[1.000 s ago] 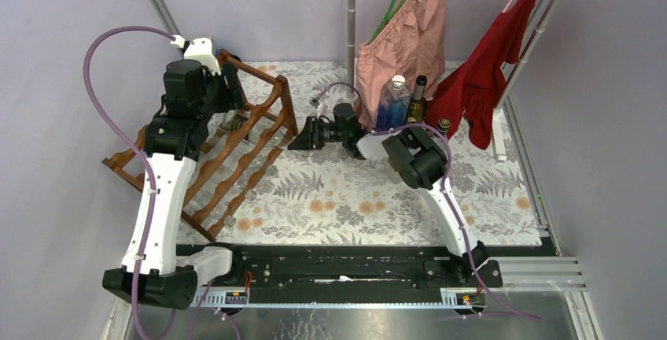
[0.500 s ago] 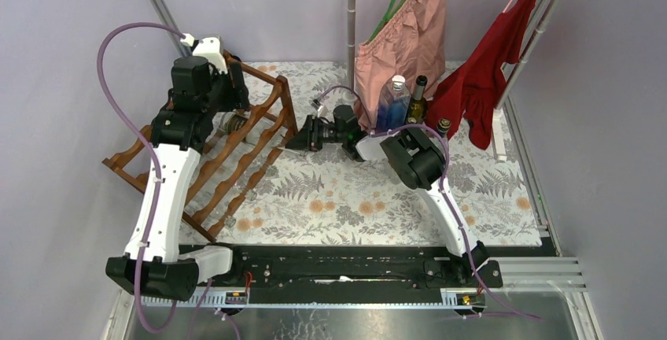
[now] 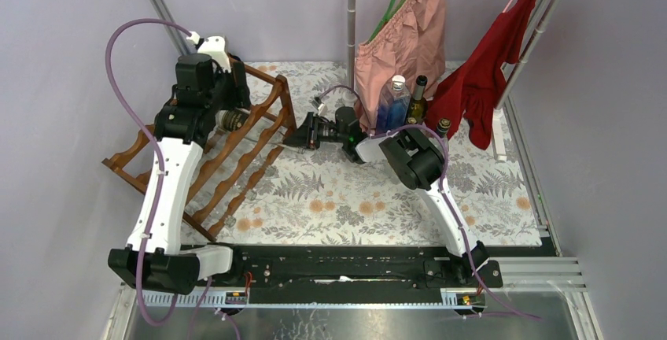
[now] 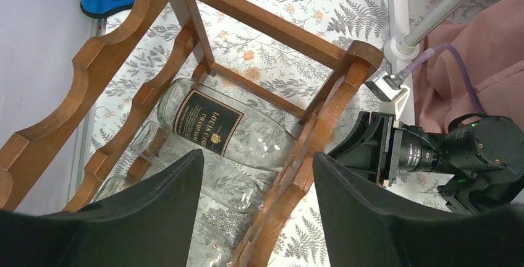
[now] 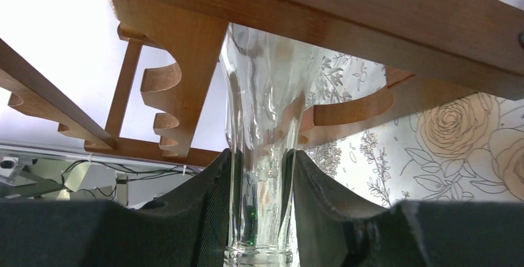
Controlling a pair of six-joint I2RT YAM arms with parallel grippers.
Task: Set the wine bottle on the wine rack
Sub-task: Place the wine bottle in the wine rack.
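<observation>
Left wrist: wine bottle (image 4: 228,128) labelled "LOUIS" in wine rack (image 4: 259,26); left pincer (image 4: 256,163) open, right pincer (image 5: 260,159) grips neck.

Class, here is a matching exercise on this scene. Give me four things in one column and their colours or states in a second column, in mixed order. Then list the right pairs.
Things:
1. bottle
2. left jaws
3. red cloth
4. rack

States:
A. reddish-brown wood
B. hanging at the back right
C. clear glass, lying in the rack, neck held by the right jaws
D. open, over the rack

Pairs: 1-C, 2-D, 3-B, 4-A
</observation>
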